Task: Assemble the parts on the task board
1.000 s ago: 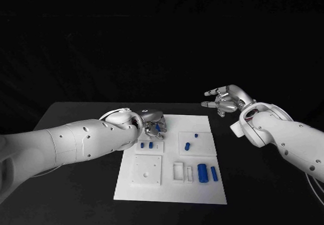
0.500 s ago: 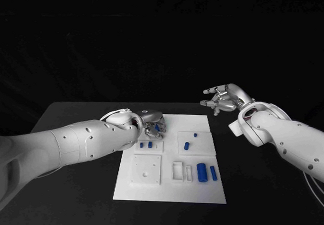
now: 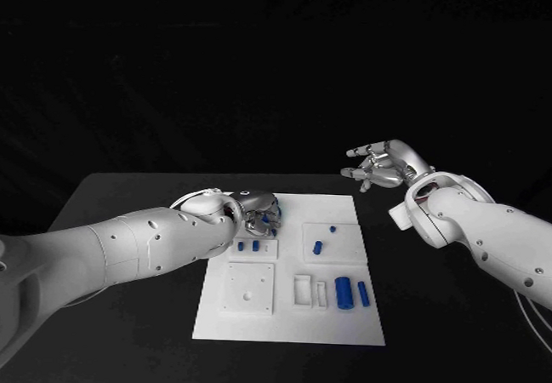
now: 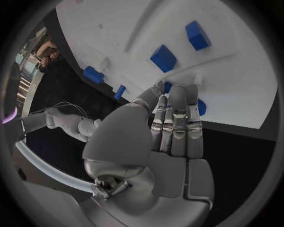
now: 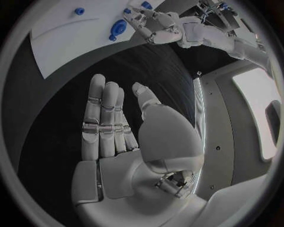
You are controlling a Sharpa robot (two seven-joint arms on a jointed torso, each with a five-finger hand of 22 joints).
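The white task board [image 3: 292, 324] lies mid-table. My left hand [image 3: 261, 210] is low over its far left corner. Its fingers [image 4: 177, 113] lie together on the board [image 4: 236, 71], and a blue part [image 4: 201, 107] peeks out from under the fingertips, seemingly pinched against the thumb and mostly hidden. Two blue blocks [image 4: 163, 57] lie just on the near side of it. My right hand [image 3: 377, 169] hangs raised beyond the board's far right corner, its fingers [image 5: 103, 118] spread and holding nothing. Two blue cylinders [image 3: 344, 291] lie at the board's right.
Small blue pegs [image 3: 318, 246] stand in the board's right middle plate, and two more [image 3: 257, 245] sit left of centre. A white square plate [image 3: 251, 288] occupies the near left of the board. The black table [image 3: 141, 203] extends to both sides.
My left hand has eased slightly lower and to the right over the board's far left corner. The right hand has barely moved, staying raised and spread.
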